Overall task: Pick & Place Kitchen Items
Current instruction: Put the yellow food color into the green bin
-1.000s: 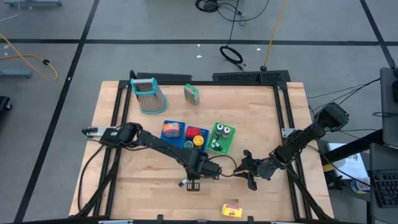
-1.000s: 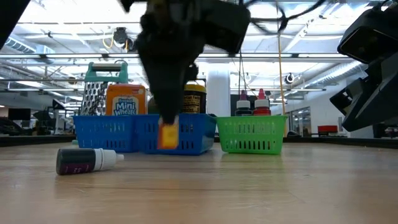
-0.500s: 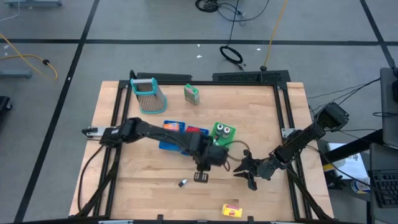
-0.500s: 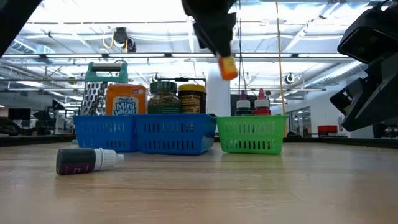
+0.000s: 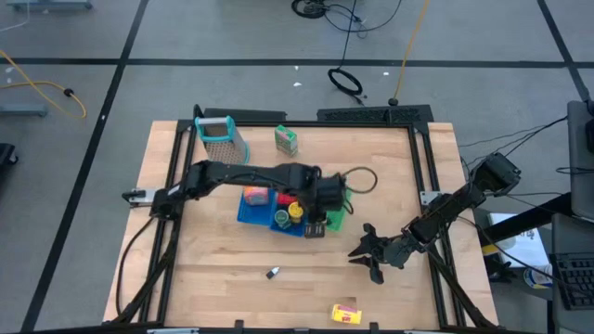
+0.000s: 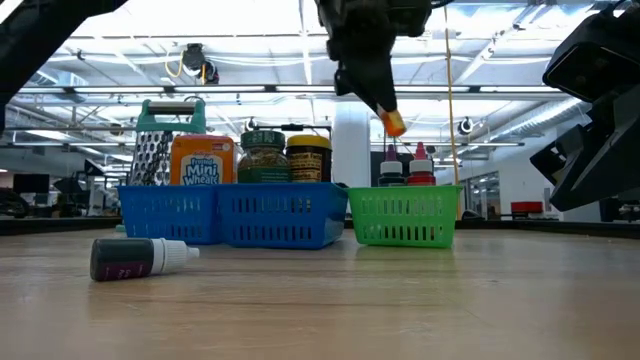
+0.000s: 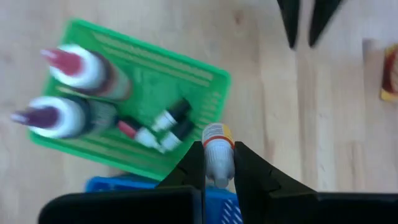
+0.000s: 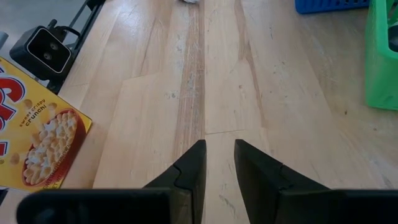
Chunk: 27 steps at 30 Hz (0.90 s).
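The left tool [image 7: 219, 167] is clamped on a small white-capped yellow bottle [image 7: 217, 149], which hangs in the air over the near edge of the green tray [image 7: 205, 81], at the centre of the high view. In the low view the bottle shows tilted, cap end up, above the tray's wall.

The main risk, as I judge it, is the drop point: the bottle sits over the tray's rim rather than its middle, so a release here could bounce it off the wall onto the surface or into the blue tray [image 5: 255, 211] just beside. The tray already holds two red-tipped bottles [image 7: 81, 93] and several tiny ones (crowded along one side), so a descent could knock them.

The right tool [image 5: 363, 257] waits at lower right of the high view, its fingers close together with nothing between them. A purple-labelled bottle [image 6: 140, 257] and a yellow box [image 5: 345, 314] still lie loose on the surface.
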### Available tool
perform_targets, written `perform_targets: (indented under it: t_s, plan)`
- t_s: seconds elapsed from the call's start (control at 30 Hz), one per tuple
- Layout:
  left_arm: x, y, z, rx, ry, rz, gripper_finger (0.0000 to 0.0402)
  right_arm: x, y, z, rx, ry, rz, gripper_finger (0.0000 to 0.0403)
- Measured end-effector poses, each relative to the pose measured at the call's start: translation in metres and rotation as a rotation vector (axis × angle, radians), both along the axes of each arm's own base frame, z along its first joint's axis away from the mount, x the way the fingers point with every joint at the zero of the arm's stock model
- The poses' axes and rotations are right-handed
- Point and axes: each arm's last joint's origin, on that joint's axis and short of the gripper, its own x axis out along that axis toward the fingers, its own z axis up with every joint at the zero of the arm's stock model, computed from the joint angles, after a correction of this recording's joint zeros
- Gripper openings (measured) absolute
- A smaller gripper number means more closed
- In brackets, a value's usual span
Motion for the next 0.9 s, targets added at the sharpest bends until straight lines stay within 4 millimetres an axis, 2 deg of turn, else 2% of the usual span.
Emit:
perform_targets:
  t_s: [0.2, 0.33, 0.5, 0.7, 0.9]
  plan:
    - [0.004, 0.014, -0.001, 0.011, -0.036, 0.006, 0.0059, 0.000, 0.000, 0.000, 0.000, 0.000, 0.000, 0.0075]
    - [0.007, 0.020, -0.007, 0.013, -0.026, 0.014, 0.0049, 0.000, 0.000, 0.000, 0.000, 0.000, 0.001, 0.0075]
    - [0.011, 0.023, -0.012, 0.014, -0.038, 0.019, 0.0041, 0.000, 0.000, 0.000, -0.002, 0.000, 0.003, 0.0075]
    - [0.018, 0.024, -0.028, 0.013, -0.024, 0.019, 0.0060, 0.000, 0.000, 0.000, -0.001, 0.001, 0.004, 0.0075]
    - [0.023, 0.026, -0.037, 0.021, -0.022, 0.006, 0.0042, 0.000, 0.000, 0.000, -0.002, 0.003, 0.003, 0.0075]
